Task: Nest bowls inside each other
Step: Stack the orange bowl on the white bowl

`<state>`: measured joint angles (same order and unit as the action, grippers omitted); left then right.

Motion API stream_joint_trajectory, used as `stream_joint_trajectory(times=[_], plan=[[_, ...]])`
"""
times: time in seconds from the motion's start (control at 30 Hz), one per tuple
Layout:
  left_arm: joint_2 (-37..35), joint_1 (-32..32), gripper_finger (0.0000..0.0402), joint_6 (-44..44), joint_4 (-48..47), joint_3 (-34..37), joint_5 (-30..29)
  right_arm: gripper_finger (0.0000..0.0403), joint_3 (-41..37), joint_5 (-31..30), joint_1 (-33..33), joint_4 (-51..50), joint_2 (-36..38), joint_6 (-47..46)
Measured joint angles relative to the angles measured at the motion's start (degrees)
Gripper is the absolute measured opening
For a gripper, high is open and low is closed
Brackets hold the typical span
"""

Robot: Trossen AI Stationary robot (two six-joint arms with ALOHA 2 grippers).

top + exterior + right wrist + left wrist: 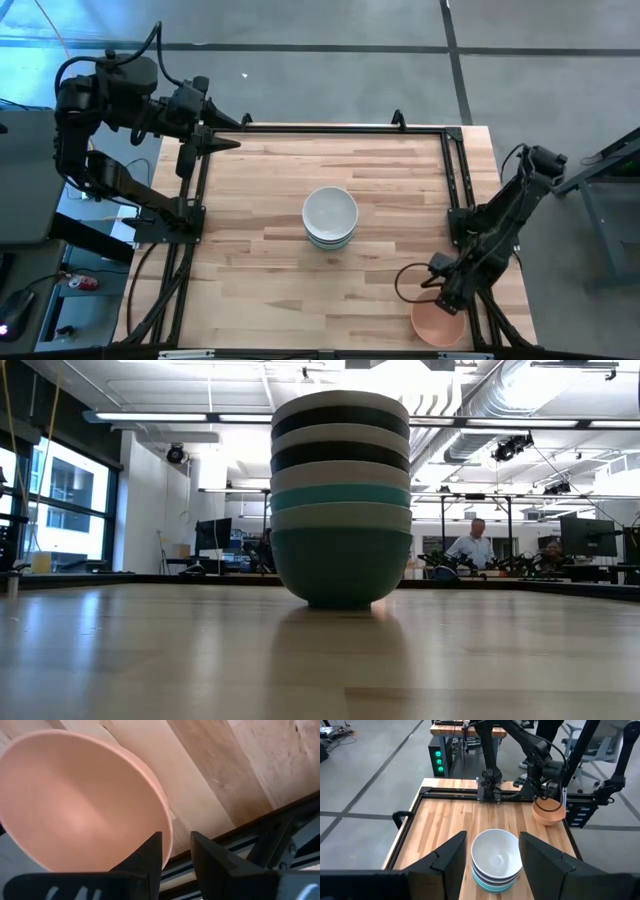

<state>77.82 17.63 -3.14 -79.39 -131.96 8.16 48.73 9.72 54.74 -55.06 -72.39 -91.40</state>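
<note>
Several bowls stand nested in one stack point(330, 218) at the table's middle. A white bowl is on top and a teal one point(340, 565) sits at the bottom, on the wood. A salmon-pink bowl point(438, 322) sits alone near the table's near right corner. My right gripper point(176, 852) points down over that bowl's far rim point(169, 832). It is open, with one finger over the inside of the bowl and one outside it. I cannot tell whether either finger touches the rim. My left gripper point(225, 135) waits open, raised above the far left corner.
A black metal frame point(455, 180) runs along the table's far, left and right sides, and its right rail passes close to the pink bowl. Bare wood lies between the stack and the pink bowl. Beyond the table, people sit at desks point(475, 545).
</note>
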Motion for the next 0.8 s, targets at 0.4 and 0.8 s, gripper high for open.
stream_joint_trajectory(times=[0.4, 0.8], plan=[[0.00, -0.99, 0.0168, 1.47, -0.01, 0.00, 0.00, 0.0091, 0.00, -0.20, 0.94, 1.82, -2.61, -0.30], [0.00, -1.62, 0.0168, 1.67, -0.01, 0.00, -0.24, 0.0047, 0.00, 0.84, 0.94, 3.94, -6.12, -0.21]])
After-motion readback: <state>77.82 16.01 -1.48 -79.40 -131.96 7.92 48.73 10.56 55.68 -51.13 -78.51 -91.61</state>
